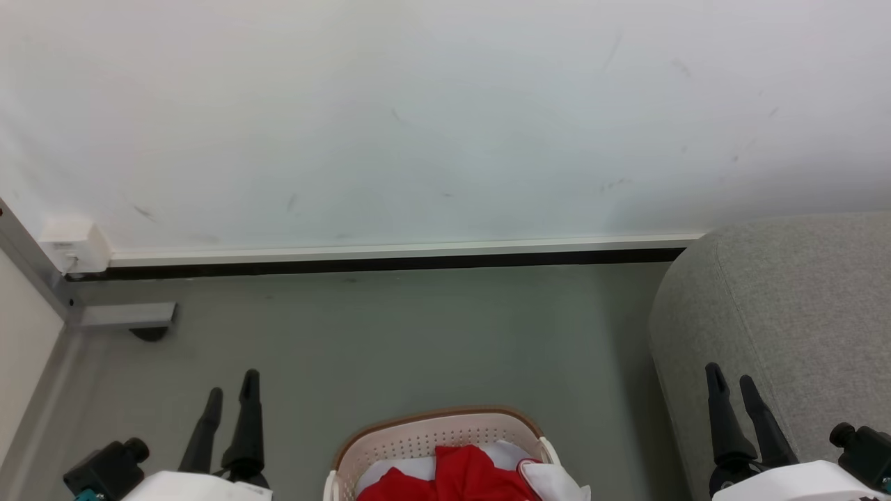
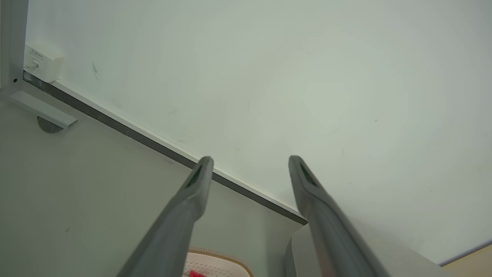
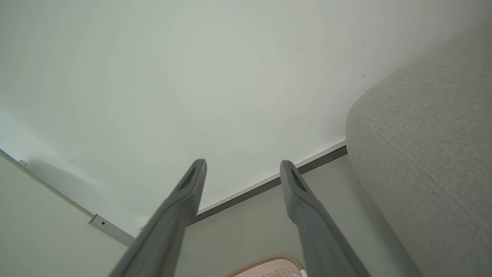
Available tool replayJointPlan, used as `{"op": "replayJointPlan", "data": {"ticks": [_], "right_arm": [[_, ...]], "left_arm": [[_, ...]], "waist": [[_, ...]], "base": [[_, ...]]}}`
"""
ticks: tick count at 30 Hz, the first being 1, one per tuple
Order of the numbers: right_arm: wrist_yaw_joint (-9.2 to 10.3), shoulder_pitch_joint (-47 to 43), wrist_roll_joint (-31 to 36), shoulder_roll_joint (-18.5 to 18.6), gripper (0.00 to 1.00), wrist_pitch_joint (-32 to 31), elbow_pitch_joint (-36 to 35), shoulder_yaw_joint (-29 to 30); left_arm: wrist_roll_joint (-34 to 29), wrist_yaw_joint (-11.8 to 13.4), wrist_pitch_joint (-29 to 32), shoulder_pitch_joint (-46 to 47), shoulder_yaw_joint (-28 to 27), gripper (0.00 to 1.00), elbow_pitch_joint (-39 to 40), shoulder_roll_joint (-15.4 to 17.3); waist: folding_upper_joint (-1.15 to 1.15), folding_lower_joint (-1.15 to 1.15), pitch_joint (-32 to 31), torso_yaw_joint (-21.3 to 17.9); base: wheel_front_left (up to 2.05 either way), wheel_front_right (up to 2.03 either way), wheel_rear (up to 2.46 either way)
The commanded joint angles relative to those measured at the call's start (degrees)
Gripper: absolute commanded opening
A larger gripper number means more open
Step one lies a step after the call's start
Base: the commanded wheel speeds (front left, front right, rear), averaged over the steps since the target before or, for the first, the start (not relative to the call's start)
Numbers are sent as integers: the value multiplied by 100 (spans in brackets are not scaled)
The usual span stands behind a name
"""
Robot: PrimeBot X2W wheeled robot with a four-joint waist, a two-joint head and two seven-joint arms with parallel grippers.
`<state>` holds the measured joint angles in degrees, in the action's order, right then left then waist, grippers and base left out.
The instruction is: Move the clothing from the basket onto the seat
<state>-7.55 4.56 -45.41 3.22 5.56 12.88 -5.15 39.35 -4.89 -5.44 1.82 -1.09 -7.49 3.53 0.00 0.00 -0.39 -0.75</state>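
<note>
At the bottom centre of the head view: the basket [image 1: 418, 442], standing on the grey floor [image 1: 418, 334] and cut off by the frame edge. It sits roughly midway between my two grippers.

The clothing [image 1: 466, 476] is inside the basket, red and bunched. It lies on a pale white cloth [image 1: 550, 480], which shows behind it and at the basket's right corner. There the cloth seems to lap over the brown rim.

The seat [image 1: 786, 313] is to the right. Its rounded corner is near the wall [image 1: 418, 125], and a strip of floor separates it from the basket.

My left gripper [image 1: 233, 386] is low on the left, fingers pointing up, spread apart with nothing between them. The left wrist view confirms the gap; through it I see wall and the dark baseboard [image 1: 390, 261].

My right gripper [image 1: 729, 376] is low on the right, fingers also spread and holding nothing. In the head view it overlaps the seat's side. In the right wrist view the seat lies off to the right of the fingers, not touching them. Both grippers are beside the basket, not over it.

Other things:
- White box [image 1: 73, 243] on the wall at the far left corner.
- Grey metal bracket [image 1: 125, 314] on the floor just below the box, joined to a frame post.
- Wall is scuffed.
</note>
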Motion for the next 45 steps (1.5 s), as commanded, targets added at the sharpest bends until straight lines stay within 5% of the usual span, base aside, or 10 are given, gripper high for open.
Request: {"op": "replayJointPlan", "data": {"ticks": [1, 28, 45], "right_arm": [[5, 135, 208, -1, 100, 58, -65, 32], [8, 209, 1667, -34, 100, 479, 150, -388], [9, 204, 2390, -30, 100, 689, 90, -543]], "left_arm": [[-217, 23, -72, 7, 16, 100, 68, 72], [-1754, 204, -491, -92, 194, 100, 245, 182], [-2550, 100, -701, -164, 179, 100, 367, 122]], "waist": [[0, 0, -4, 2], [0, 0, -23, -46], [0, 0, -35, -70]], "base": [[0, 0, 0], [0, 0, 0], [0, 0, 0]]}}
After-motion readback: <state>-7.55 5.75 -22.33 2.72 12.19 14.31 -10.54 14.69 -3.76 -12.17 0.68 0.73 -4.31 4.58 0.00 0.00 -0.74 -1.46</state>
